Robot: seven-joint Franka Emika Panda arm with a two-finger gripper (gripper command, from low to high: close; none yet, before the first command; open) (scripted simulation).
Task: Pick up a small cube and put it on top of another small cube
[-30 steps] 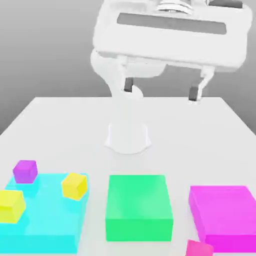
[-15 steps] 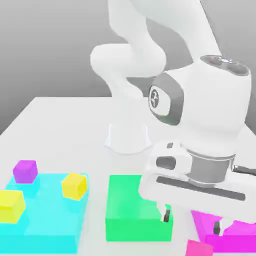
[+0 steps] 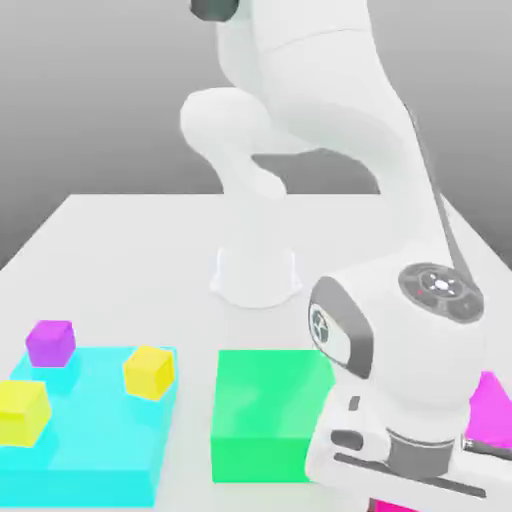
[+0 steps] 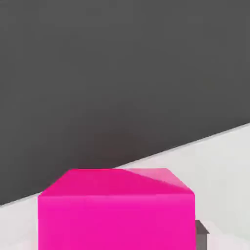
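Note:
The small cube (image 4: 116, 210) is hot pink and sits very close in the hand view, resting on the white table. A dark finger pad (image 4: 201, 235) presses against one of its sides. In the exterior view my gripper's hand (image 3: 400, 465) is down low at the front right and covers the cube, apart from a pink sliver (image 3: 376, 506) at the frame's lower edge. The gripper is shut on this cube. The other small cube (image 3: 148, 372), golden yellow, stands on the cyan block (image 3: 90, 455) at the exterior view's left, far from the hand.
A lemon-yellow cube (image 3: 22, 412) also sits on the cyan block, with a purple cube (image 3: 50, 342) at its far corner. A green block (image 3: 265, 410) lies between the cyan block and my hand. A large magenta block (image 3: 492, 405) shows behind the wrist. The arm's base (image 3: 255, 275) stands mid-table.
The hand came down from high above the table to the front right, over the pink cube. Its fingers went from wide open to shut on the cube.

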